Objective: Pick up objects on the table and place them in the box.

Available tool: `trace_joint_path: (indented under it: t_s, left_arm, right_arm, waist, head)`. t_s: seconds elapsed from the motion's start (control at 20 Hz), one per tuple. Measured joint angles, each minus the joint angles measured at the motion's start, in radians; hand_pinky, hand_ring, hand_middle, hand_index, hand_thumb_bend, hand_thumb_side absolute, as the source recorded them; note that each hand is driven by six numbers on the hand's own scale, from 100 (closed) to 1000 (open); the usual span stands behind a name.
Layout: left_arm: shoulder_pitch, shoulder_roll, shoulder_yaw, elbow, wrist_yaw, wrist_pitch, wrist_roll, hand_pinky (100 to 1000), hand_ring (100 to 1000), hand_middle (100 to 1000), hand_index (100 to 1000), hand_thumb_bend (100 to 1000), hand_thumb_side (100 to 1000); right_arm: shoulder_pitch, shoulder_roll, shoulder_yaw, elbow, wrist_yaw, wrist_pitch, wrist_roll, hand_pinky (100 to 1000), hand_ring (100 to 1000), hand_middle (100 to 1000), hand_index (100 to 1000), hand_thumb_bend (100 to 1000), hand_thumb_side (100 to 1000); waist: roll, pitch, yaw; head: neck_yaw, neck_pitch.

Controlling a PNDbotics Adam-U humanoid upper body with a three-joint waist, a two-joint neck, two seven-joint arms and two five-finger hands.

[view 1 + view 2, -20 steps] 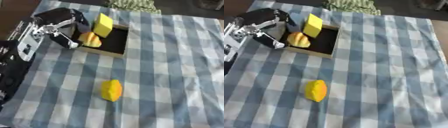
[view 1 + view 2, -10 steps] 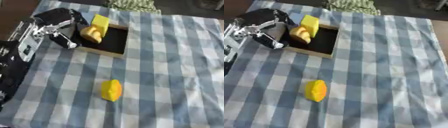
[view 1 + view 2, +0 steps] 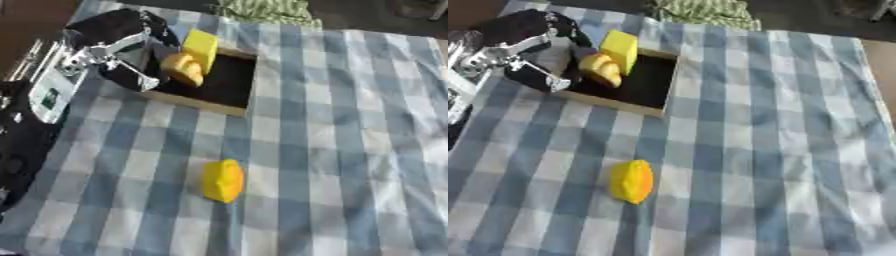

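On the blue checked cloth [image 3: 350, 125] nearest me lies a yellow lemon-shaped object [image 3: 222, 180]. Farther, at upper left, my left hand [image 3: 122, 55] curls its fingers around an orange-yellow piece [image 3: 183, 68] over the black box [image 3: 223, 82], beside a yellow block [image 3: 200, 46] leaning there.

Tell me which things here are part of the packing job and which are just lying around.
Part of the job:
- black box
- orange-yellow piece at the left hand, over the box
- yellow block leaning in the box
- yellow object lying on the checked cloth

Just lying about:
- green striped fabric at the far edge
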Motion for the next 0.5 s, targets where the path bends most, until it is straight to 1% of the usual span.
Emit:
trace_joint_path:
  t_s: [0.1,0.2,0.3,0.35,0.5]
  left_arm:
    - [0.003,0.009,-0.005,-0.04,0.032,0.003,-0.011,837,721,622,770,195,115]
    - [0.011,0.023,-0.014,-0.088,0.063,-0.005,-0.012,842,725,626,775,160,112]
    - [0.026,0.047,-0.033,-0.141,0.098,-0.02,-0.002,858,740,649,800,131,110]
    - [0.033,0.06,-0.046,-0.165,0.113,-0.029,0.004,874,753,668,825,101,108]
    - [0.066,0.104,-0.099,-0.245,0.163,-0.054,0.023,891,772,693,848,109,116]
  right_arm:
    - [0.0,0.0,-0.001,0.0,0.0,0.0,0.0,988,888,504,701,100,470]
    - [0.0,0.0,-0.003,0.0,0.0,0.0,0.0,988,888,504,701,100,470]
    - [0.0,0.0,-0.005,0.0,0.0,0.0,0.0,987,888,505,701,100,470]
    - [0.0,0.0,-0.005,0.0,0.0,0.0,0.0,987,889,505,701,100,470]
    - [-0.001,0.0,-0.005,0.0,0.0,0.0,-0.001,985,889,506,702,100,470]
  waist:
    - [0.0,0.0,0.001]
    - [0.0,0.0,0.001]
    - [0.0,0.0,0.003]
    - [0.0,0.0,0.004]
    - [0.0,0.0,0.006]
  head:
    - [-0.003,0.001]
    - [-0.008,0.004]
    - [-0.018,0.01]
    - [-0.022,0.01]
    - [-0.029,0.011]
